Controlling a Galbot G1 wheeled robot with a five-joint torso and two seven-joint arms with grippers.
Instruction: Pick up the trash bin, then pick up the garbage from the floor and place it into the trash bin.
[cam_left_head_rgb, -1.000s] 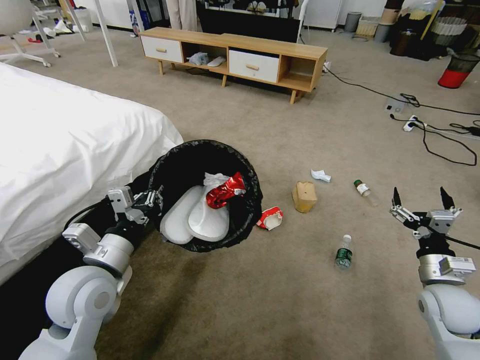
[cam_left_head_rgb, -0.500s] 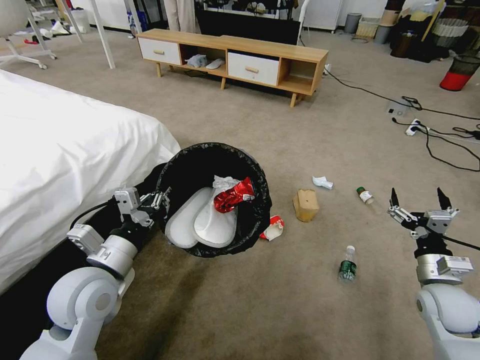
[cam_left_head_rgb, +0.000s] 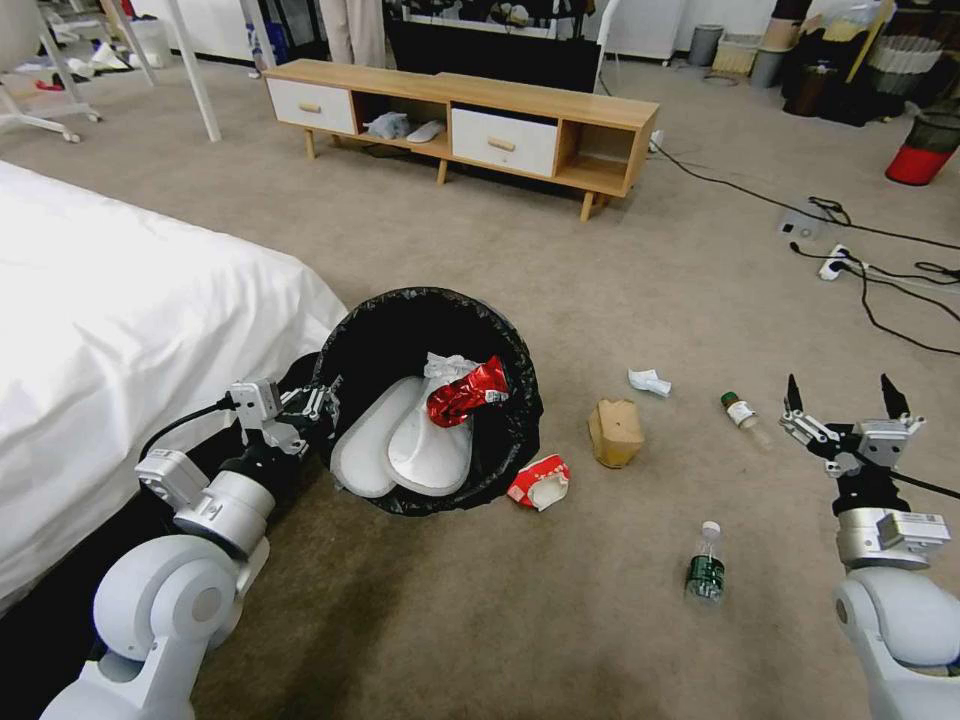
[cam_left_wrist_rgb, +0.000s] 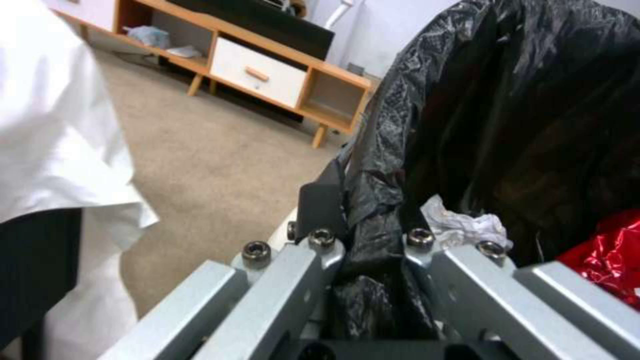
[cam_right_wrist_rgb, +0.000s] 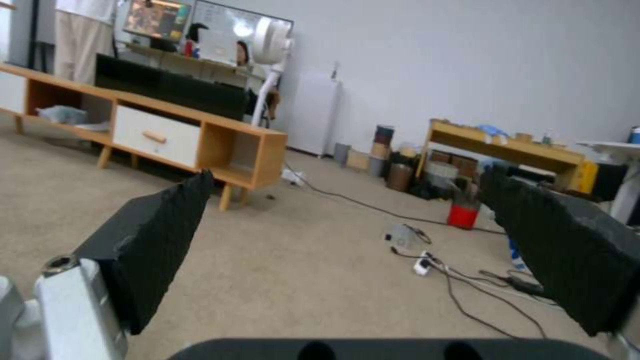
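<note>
The left pincer (cam_left_head_rgb: 300, 405) is clamped on the rim of the trash bin (cam_left_head_rgb: 520, 400), pinching the black bag liner (cam_left_wrist_rgb: 373, 240) between its two fingers. The bin is held beside the bed (cam_left_head_rgb: 120, 330), tilted so that its mouth faces up toward the head camera. Inside it lie a red foil wrapper (cam_left_head_rgb: 465, 392), a white tissue (cam_left_head_rgb: 445, 365) and two flat white slippers (cam_left_head_rgb: 400, 450).

The first step looks done; collecting is now in hand. On the carpet I see the red-white paper cup (cam_left_head_rgb: 540, 482) just beside the bin, the brown paper bag (cam_left_head_rgb: 615, 432) near it, another tissue (cam_left_head_rgb: 648, 381), and two bottles. The near bottle (cam_left_head_rgb: 706, 565) lies with its long axis running away from the robot, cap on the far end; the far bottle (cam_left_head_rgb: 742, 411) lies slanted, cap toward the far-left.

The right pincer (cam_left_head_rgb: 840, 405) is spread wide and empty, held above the floor — the near bottle is to its left and closer to the robot. I judge the next move needs it to go down over one piece, its fingers across a bottle's long axis.
</note>
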